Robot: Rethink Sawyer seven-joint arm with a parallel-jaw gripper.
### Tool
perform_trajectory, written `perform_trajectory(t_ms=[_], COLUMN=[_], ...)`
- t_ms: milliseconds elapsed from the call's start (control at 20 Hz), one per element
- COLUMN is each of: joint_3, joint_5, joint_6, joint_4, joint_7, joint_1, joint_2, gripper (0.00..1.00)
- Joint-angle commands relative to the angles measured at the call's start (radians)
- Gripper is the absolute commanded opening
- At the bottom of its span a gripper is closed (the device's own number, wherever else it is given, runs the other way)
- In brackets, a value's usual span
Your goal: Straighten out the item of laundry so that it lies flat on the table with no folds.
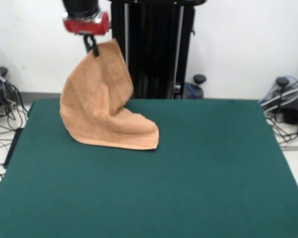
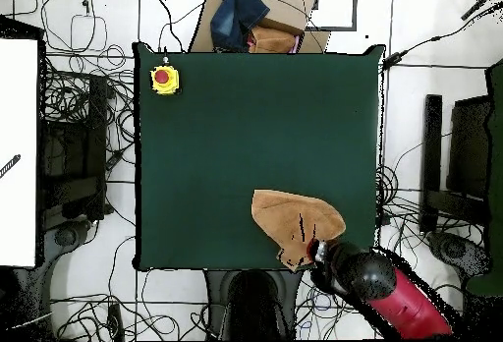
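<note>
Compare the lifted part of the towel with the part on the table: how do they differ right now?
The lifted part of the towel hangs from the gripper, upright and draped; the lower part rests on the table. The lifted part narrows toward the pinched corner; the lower part spreads wider. Both are creased, neither flat.

Towel (image 1: 101, 106) hanging from the gripper (image 1: 92, 48), lower part on the table (image 1: 198, 168) near its robot-side edge.

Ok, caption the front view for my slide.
Sawyer's tool lifts one corner of the orange-tan towel, its lower part resting on the green table.
</note>
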Motion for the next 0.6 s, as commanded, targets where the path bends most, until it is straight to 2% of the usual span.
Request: perform_trajectory(t_ms=[50, 250, 600], joint_3=[0.033, 0.035, 0.040], joint_5=[-0.059, -0.061, -0.046], joint_6=[-0.152, -0.143, -0.129], joint_4=[-0.137, -0.159, -0.109], joint_7=[0.123, 0.112, 0.148], joint_1=[-0.031, -0.037, -0.019], joint_2=[0.226, 0.244, 0.216], gripper=[0.00, 0.00, 0.00])
